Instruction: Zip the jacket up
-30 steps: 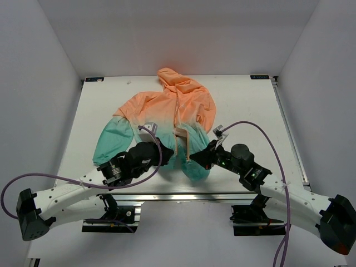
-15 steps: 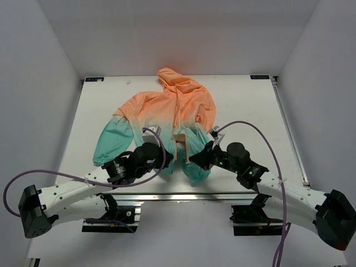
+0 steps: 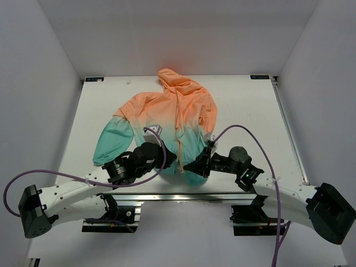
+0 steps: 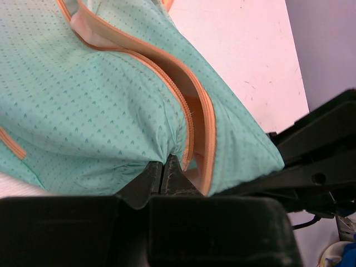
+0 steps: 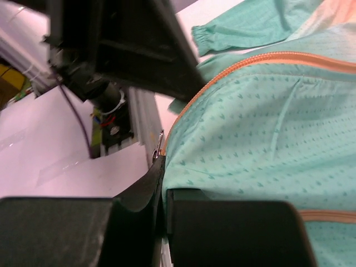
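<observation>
My left pincer (image 4: 164, 167) is clenched on the teal hem of the thin hooded jacket (image 3: 178, 111), peach-orange fading to teal, just beside its orange zipper tape (image 4: 196, 119). My right pincer (image 5: 163, 162) is clenched on the opposite hem corner, with a small metal piece, probably the zipper slider (image 5: 159, 147), at its tips. I judge both hem ends need holding taut and level so the teeth line up. Beyond the pincers the jacket lies on the white table (image 3: 245, 105), hood farthest away. The pincers crowd each other.
</observation>
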